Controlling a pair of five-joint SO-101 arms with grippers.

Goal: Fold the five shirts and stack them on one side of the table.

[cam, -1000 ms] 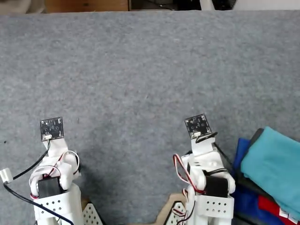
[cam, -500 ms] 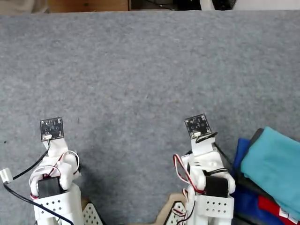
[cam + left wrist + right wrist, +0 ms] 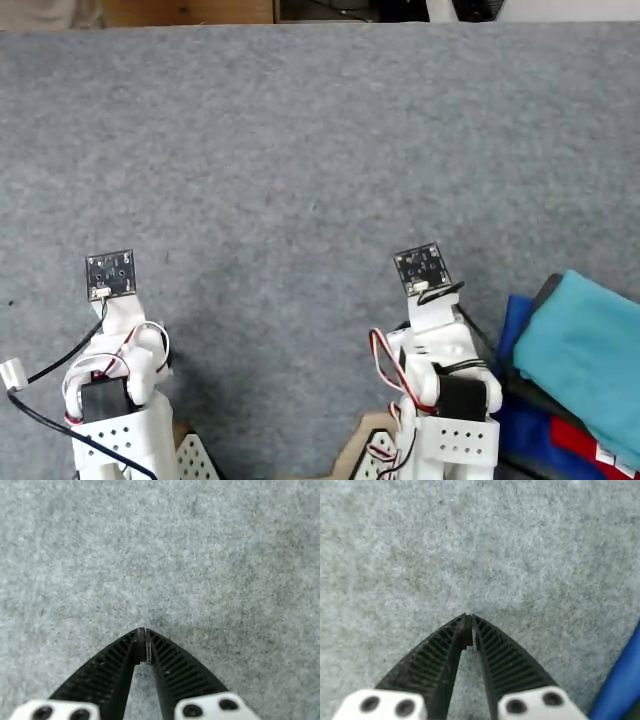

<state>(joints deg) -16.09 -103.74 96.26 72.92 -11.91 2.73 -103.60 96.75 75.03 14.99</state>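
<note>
A stack of folded shirts lies at the table's near right corner, with a teal shirt (image 3: 585,345) on top, a blue shirt (image 3: 530,425) under it and a red one (image 3: 575,440) peeking out. The blue shirt's edge (image 3: 620,682) shows beside my right gripper (image 3: 469,617), which is shut with nothing in it, just above the grey felt. My left gripper (image 3: 141,631) is also shut and holds nothing over bare felt. Both arms sit folded back at the near edge, the left arm (image 3: 110,340) at the left and the right arm (image 3: 435,340) just left of the stack.
The grey felt table (image 3: 320,150) stretches wide ahead of both arms. Cables (image 3: 30,385) hang beside the left arm's base. The table's far edge meets wooden furniture (image 3: 185,10).
</note>
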